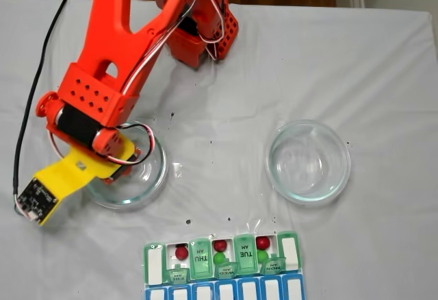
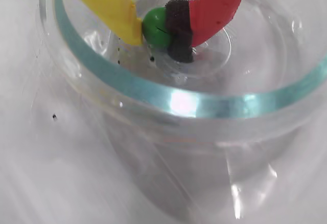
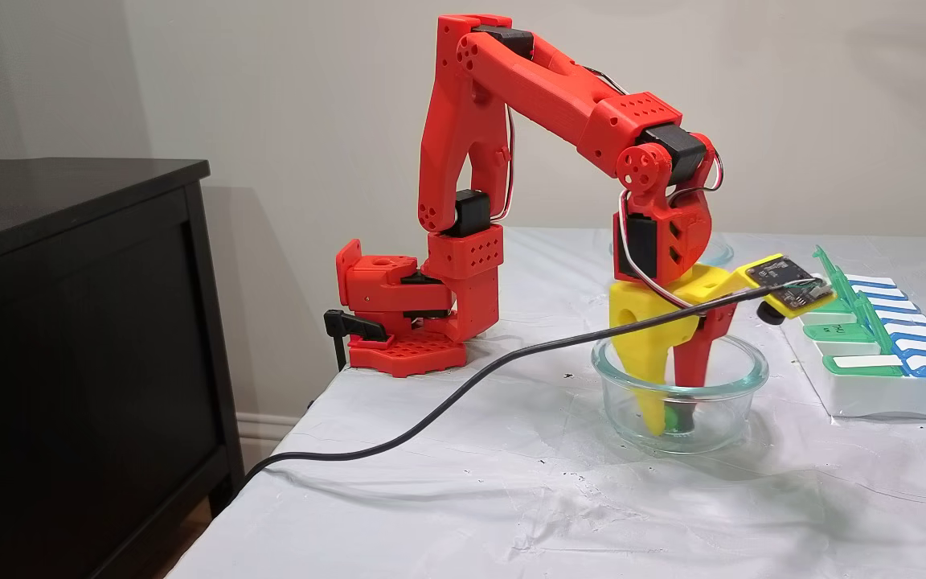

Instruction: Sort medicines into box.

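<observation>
arm (image 3: pixel 543 88): red, perforated | claw (image 2: pixel 162 29): yellow and red fingers, black pad

Five balls in box (image 1: pixel 156 259), one green ball (image 2: pixel 155 26) apart.

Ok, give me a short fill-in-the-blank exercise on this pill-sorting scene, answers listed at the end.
1. The end effector is closed on a ball whose colour is ____.
2. That ball is being gripped inside a round glass ____, seen in the wrist view.
3. In the fixed view from above, the other glass dish holds ____ balls.
4. In that same view, the pill organiser has ____ red balls in its open compartments.

Missing words: green; dish; no; three
</observation>
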`<state>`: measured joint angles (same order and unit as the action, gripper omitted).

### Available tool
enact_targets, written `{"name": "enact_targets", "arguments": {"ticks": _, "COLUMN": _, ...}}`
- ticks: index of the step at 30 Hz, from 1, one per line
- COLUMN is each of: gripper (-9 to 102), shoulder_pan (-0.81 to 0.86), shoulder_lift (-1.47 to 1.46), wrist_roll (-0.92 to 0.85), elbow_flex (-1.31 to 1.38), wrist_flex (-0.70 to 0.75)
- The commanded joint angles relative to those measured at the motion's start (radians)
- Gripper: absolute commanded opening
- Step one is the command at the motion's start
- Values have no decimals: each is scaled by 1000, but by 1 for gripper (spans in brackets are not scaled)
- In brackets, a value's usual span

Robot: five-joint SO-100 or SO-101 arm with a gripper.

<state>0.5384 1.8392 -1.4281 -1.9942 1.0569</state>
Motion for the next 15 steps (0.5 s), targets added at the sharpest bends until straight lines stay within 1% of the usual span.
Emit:
{"name": "enact_targets", "arguments": {"ticks": 1, "gripper": 0, "shoulder_pan": -71, "shoulder_lift": 219, "wrist_roll": 44, "elbow_flex": -21, "wrist_flex": 3}}
{"name": "enact_targets", "arguments": {"ticks": 3, "gripper": 0, "shoulder_pan": -110, "shoulder_lift": 284, "wrist_roll": 89, "elbow_flex": -29, "wrist_flex": 6}}
{"name": "enact_targets", "arguments": {"ticks": 7, "gripper": 0, "shoulder_pan": -170, "shoulder_lift": 362, "wrist_roll": 204, "elbow_flex": 41, "wrist_flex": 40}}
{"name": "enact_targets", "arguments": {"ticks": 13, "gripper": 0, "shoulder_pan": -229, "shoulder_lift": 334, "wrist_roll": 476, "elbow_flex": 117, "wrist_flex": -101}}
{"name": "enact_targets", "arguments": {"ticks": 15, "gripper": 0, "shoulder_pan": -261, "shoulder_lift": 321, "wrist_roll": 592, "elbow_flex": 132, "wrist_flex": -166}}
